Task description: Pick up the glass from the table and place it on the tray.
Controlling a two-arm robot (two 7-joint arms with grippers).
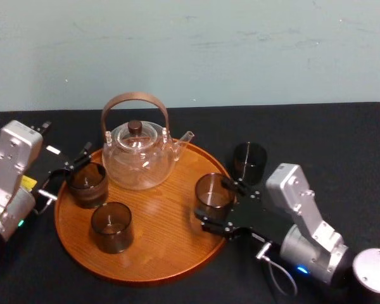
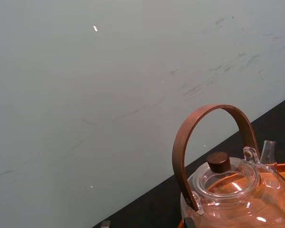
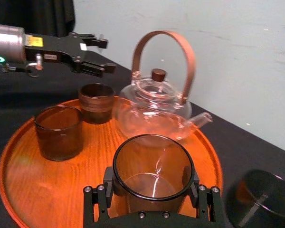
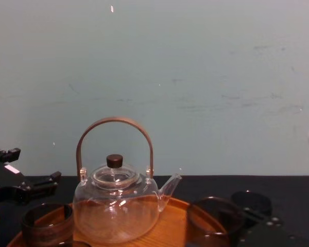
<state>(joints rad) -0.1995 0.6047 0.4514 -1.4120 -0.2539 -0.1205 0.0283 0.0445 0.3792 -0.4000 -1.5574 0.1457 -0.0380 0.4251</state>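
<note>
A dark clear glass (image 1: pixel 212 190) is held upright over the right part of the round orange-brown tray (image 1: pixel 164 244). My right gripper (image 1: pixel 216 204) reaches in from the right and is shut on it, a finger against each side. The right wrist view shows this glass (image 3: pixel 153 164) between the black fingers (image 3: pixel 108 183), with its base above the wood of the tray (image 3: pixel 23 180). My left gripper (image 1: pixel 76 166) hovers open and holds nothing at the tray's left rim, just above another glass (image 1: pixel 87 183).
A clear glass teapot (image 1: pixel 139 149) with a brown hoop handle stands at the back of the tray. A third glass (image 1: pixel 112 227) sits at the tray's front left. Another dark glass (image 1: pixel 249 161) stands on the black table right of the tray, behind my right gripper.
</note>
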